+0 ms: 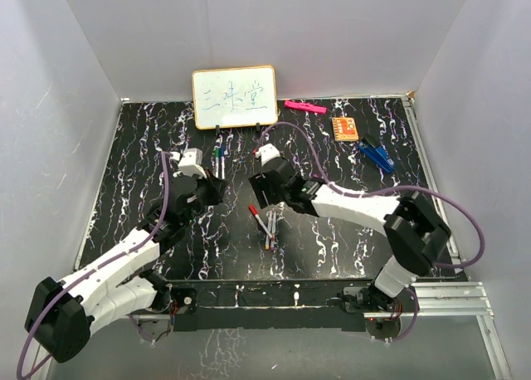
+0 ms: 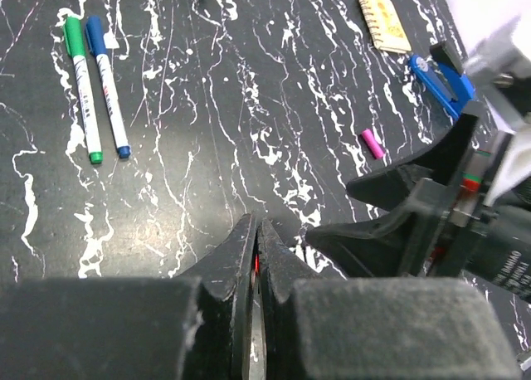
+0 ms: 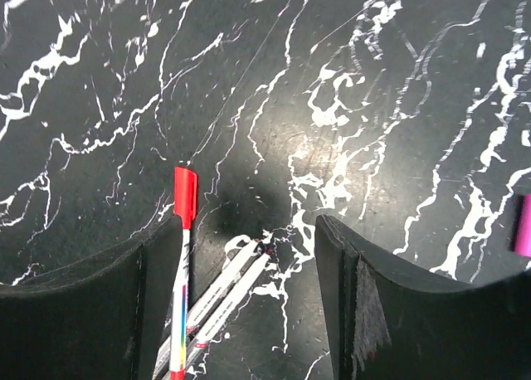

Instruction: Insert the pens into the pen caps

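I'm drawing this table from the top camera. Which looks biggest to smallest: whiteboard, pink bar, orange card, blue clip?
1. White-faced, wood-framed whiteboard, by far.
2. Bright pink marker-like bar and blue plastic clip: about equally long, too close to rank.
3. Small orange rectangular card: shortest, though wider than the bar.
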Robot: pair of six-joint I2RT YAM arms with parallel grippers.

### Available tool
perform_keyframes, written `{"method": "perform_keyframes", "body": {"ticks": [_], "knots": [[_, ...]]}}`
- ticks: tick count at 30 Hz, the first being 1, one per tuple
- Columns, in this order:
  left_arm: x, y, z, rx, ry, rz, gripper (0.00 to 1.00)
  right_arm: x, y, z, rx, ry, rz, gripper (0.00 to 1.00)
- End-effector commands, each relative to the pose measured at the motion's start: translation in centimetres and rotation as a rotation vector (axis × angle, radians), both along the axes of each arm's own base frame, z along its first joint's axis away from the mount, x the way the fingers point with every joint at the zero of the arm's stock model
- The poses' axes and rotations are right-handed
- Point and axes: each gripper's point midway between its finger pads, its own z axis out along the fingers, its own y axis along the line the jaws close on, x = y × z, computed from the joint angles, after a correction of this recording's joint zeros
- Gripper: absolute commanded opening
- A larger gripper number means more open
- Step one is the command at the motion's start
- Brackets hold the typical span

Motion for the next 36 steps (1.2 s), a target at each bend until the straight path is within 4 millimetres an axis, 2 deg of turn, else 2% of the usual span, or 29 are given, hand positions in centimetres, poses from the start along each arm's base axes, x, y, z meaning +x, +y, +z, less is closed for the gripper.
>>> {"method": "perform_keyframes", "body": {"ticks": [1, 5, 7, 21, 29, 36], "knots": [[-0.6, 0.7, -1.2, 0.009, 0.040, 0.022, 0.02, 0.9, 2.6, 1.1, -0.013, 0.025, 0.083, 0.62], [-0.9, 1.0, -1.2, -0.005, 0.039, 0.034, 0.03, 0.8, 3.6, -2.3, -0.103, 0.132, 0.134, 0.59], [-1.0, 1.3, -1.1, -0.003, 0.034, 0.042, 0.03, 0.5, 4.2, -3.0, -0.105, 0.165, 0.157, 0.58], [-0.8, 1.7, -1.2, 0.003, 0.030, 0.068, 0.03, -2.3, 5.4, -5.0, -0.053, 0.304, 0.251, 0.49], [-0.5, 1.5, -1.3, -0.001, 0.033, 0.074, 0.03, -3.6, 4.4, -7.0, -0.088, 0.356, 0.251, 0.45], [-0.3, 1.4, -1.2, -0.008, 0.030, 0.079, 0.03, -4.5, 3.6, -8.4, -0.135, 0.385, 0.236, 0.37]]}}
